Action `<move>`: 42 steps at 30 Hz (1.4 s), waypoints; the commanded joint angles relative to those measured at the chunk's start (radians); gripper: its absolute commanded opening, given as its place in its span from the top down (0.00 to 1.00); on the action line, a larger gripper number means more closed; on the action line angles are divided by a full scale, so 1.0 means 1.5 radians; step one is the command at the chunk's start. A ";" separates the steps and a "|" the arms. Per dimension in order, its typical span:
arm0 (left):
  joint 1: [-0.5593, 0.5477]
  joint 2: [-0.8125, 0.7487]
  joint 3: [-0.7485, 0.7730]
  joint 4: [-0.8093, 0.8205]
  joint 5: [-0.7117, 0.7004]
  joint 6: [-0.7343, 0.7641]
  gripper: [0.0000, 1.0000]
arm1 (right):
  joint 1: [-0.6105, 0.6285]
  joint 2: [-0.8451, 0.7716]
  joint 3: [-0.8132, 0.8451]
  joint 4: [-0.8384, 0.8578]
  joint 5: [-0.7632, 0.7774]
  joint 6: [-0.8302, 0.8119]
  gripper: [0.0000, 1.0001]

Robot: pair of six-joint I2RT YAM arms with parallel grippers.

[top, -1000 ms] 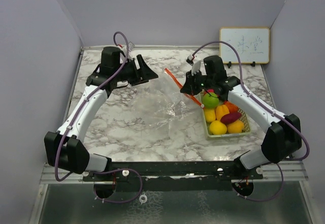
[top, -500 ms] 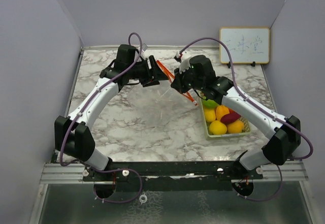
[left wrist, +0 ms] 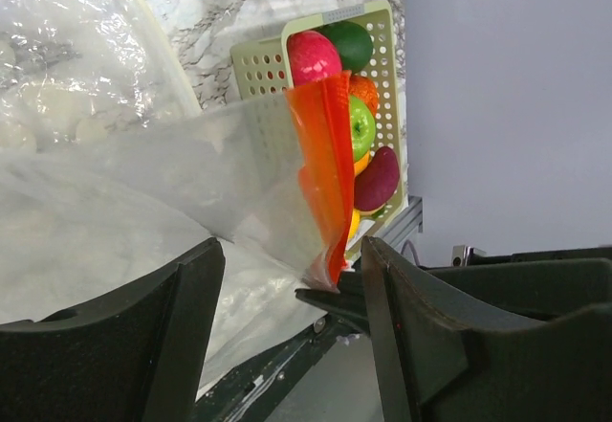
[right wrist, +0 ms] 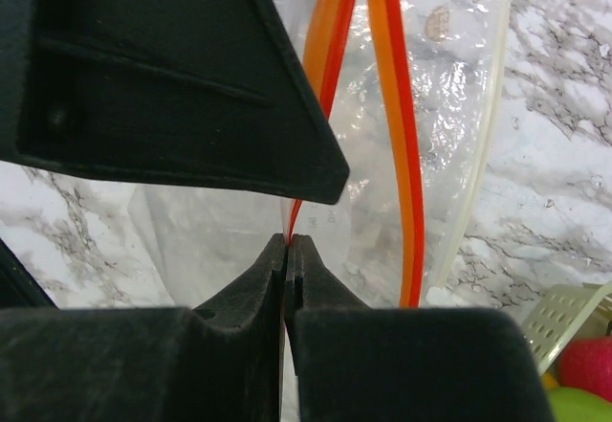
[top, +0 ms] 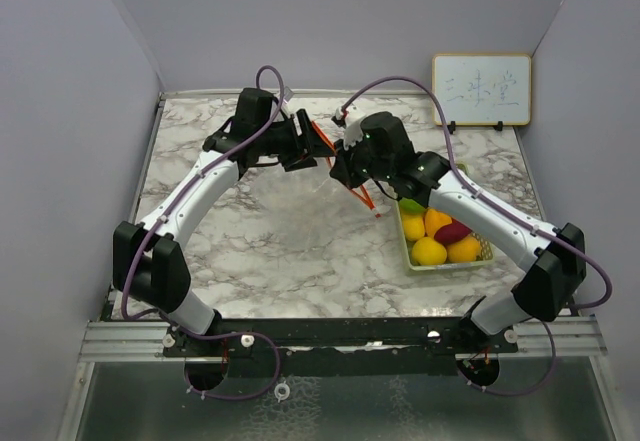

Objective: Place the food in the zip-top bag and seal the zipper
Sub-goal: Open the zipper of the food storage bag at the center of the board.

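Little of the task is done, by the look of it: the food [top: 430, 251] that shows all lies in the basket [left wrist: 256, 70] at the right of the worktop [top: 250, 251]. None shows inside the bag [left wrist: 143, 192], so filling and sealing are both left. The bag is up off the worktop, held in the air between the two arms toward the far middle, just left of the basket. The step in hand seems to be getting its mouth open. The right hand [right wrist: 287, 246] is closed, its tips pinched on a thin edge of the bag at the orange zipper [right wrist: 394, 106]. The zipper's two strips run apart in the right wrist view, so the mouth looks unsealed. The left hand [left wrist: 292, 259] is open, its fingers wide apart. The orange end of the zipper and a fold of clear film hang in the gap; whether either finger touches the film I cannot tell. Both arms reach inward and meet, the hands nearly tip to tip. The left arm is bent at the elbow over the left of the worktop, and the right forearm passes above the basket's far end. I judge the next move calls for the left hand to close on the free lip, and the slick film may slip out.
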 commanded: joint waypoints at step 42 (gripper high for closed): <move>-0.011 -0.033 0.063 0.045 0.055 0.092 1.00 | 0.028 0.039 0.107 -0.091 0.178 0.015 0.49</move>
